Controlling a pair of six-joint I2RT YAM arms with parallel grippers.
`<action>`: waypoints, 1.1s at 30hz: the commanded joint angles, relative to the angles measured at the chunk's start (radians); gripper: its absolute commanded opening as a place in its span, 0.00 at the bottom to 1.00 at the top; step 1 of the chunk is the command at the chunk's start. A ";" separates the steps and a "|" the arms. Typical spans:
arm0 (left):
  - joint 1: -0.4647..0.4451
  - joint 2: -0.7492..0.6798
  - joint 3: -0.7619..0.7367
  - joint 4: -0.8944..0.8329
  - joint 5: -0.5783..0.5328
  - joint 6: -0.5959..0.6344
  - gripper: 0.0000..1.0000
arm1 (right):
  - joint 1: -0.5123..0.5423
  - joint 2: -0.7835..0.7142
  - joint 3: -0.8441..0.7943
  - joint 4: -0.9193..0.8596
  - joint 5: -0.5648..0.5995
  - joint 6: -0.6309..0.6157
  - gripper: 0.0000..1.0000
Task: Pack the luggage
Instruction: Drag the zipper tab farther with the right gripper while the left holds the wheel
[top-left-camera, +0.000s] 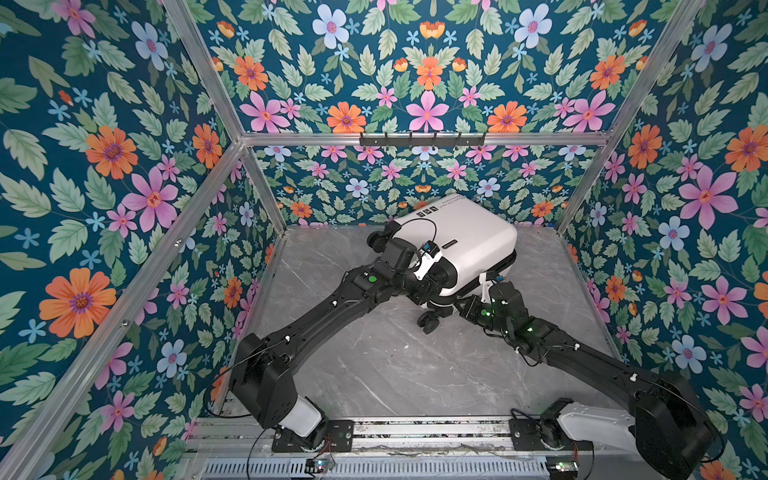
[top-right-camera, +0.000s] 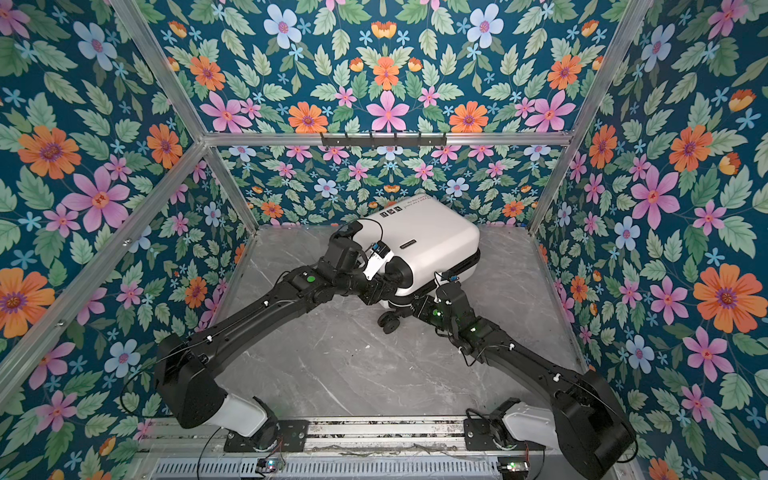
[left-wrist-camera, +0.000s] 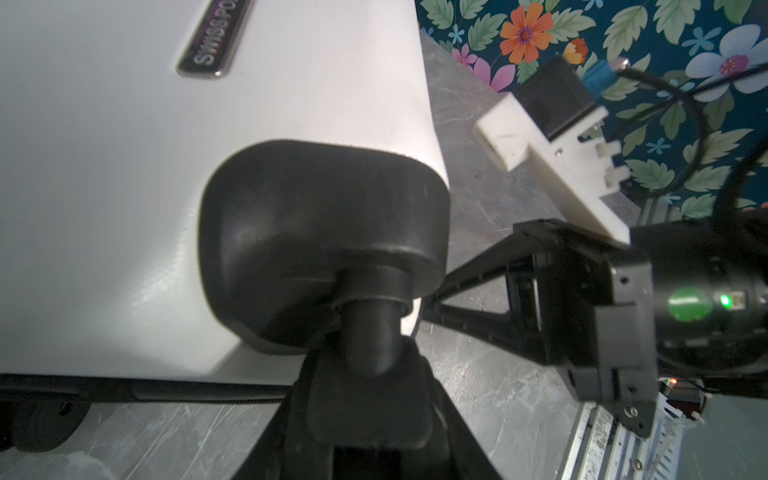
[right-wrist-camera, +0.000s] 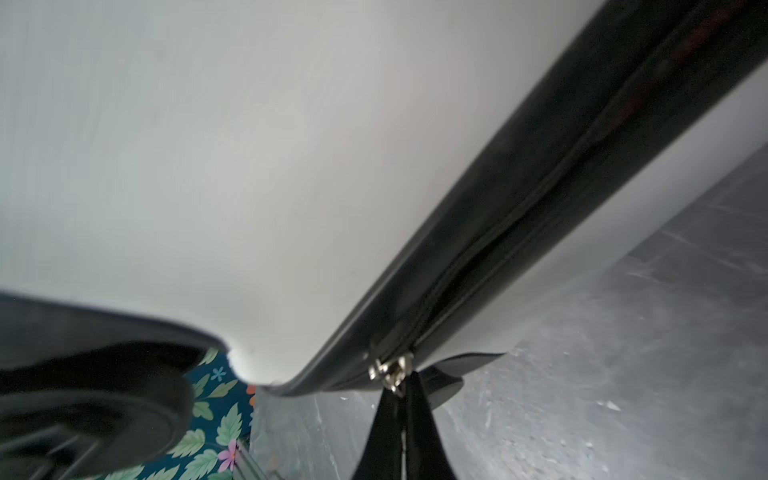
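Right gripper (right-wrist-camera: 400, 399) fingers (right-wrist-camera: 424, 432) are pressing together, pinching the zipper pull (right-wrist-camera: 390, 373) on the luggage (top-left-camera: 469, 237). Left gripper (left-wrist-camera: 368, 390) is sitting half-spread, clamping a caster (left-wrist-camera: 324, 232), and the luggage is lying flat on the table (top-left-camera: 374, 365) by the back wall (top-left-camera: 374, 183).

From above, the printed lines (top-left-camera: 456, 202) on the luggage (top-left-camera: 465, 241) are coming out too small to read, and both tools' tips are hiding against its near corner. In the left wrist view the brand plate (left-wrist-camera: 212, 41) is running off the edge mid-word. There the left tool (left-wrist-camera: 365, 409) is melting, black on black, into the caster (left-wrist-camera: 324, 237), so I'm not making out its grip. In the right wrist view a wheel (right-wrist-camera: 91, 415) is smearing into blur, and the zipper pull (right-wrist-camera: 388, 372) is half vanishing between the right tool's (right-wrist-camera: 401, 397) pinched fingers.
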 joint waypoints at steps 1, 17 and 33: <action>0.004 -0.030 0.000 0.057 -0.013 0.005 0.00 | -0.024 -0.001 0.011 -0.110 0.108 -0.017 0.00; 0.004 -0.132 -0.096 0.035 -0.052 -0.014 0.00 | -0.310 0.061 0.086 -0.201 -0.025 -0.137 0.00; 0.004 -0.255 -0.205 -0.006 -0.114 -0.045 0.00 | -0.501 0.418 0.422 -0.229 -0.038 -0.104 0.00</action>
